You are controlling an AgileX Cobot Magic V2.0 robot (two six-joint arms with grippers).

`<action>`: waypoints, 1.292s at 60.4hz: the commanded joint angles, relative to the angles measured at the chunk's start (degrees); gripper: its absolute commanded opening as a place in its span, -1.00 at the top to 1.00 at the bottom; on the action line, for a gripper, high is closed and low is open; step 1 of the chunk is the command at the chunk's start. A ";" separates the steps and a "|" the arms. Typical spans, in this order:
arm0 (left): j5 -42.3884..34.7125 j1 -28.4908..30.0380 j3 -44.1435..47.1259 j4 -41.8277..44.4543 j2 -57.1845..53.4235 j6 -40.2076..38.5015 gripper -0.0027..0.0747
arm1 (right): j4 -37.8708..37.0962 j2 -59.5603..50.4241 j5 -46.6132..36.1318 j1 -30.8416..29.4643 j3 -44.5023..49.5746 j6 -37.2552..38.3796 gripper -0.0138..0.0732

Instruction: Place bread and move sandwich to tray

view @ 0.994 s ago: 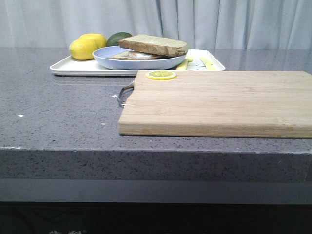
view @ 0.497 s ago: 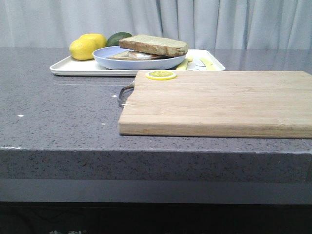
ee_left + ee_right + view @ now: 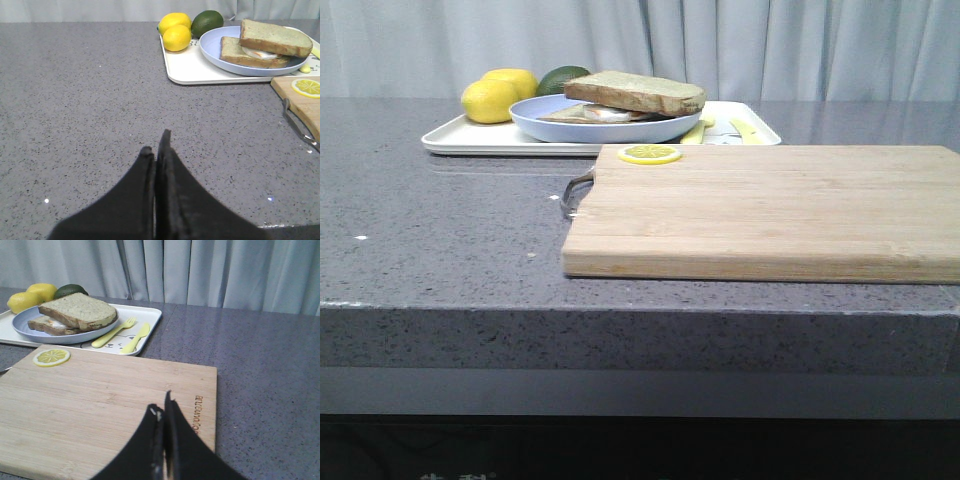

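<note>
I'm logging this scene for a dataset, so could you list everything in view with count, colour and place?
bread: 1, greenish-tan with brown crust, lying on top of the sandwich
sandwich: 1, tan slice with white egg, on the plate
plate: 1, pale blue, on the tray
tray: 1, white, far left part of the counter
lemons: 2, yellow, on the tray's left end
avocado: 1, dark green, right of the lemons
fork: 1, yellow, on the tray right of the plate
knife: 1, yellow, beside the fork
cutting board: 1, light wood, near side of the counter
lemon slice: 1, yellow, on the board's far left corner
counter: 1, speckled grey
curtain: grey, behind
left claw: black, shut, empty
right claw: black, shut, above the board
</note>
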 commanded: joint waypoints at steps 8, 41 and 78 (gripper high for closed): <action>-4.99 -0.02 -1.44 -0.67 0.49 -0.45 0.98 | 0.76 0.52 -4.74 -0.31 -1.59 -0.24 0.86; -22.27 3.06 19.40 -0.24 -17.42 -0.45 0.98 | 0.76 0.52 -4.67 -0.31 -1.59 -0.24 0.86; -31.25 3.06 29.48 -2.49 -17.84 -0.45 0.98 | 0.76 0.52 -4.74 -0.31 -1.59 -0.24 0.86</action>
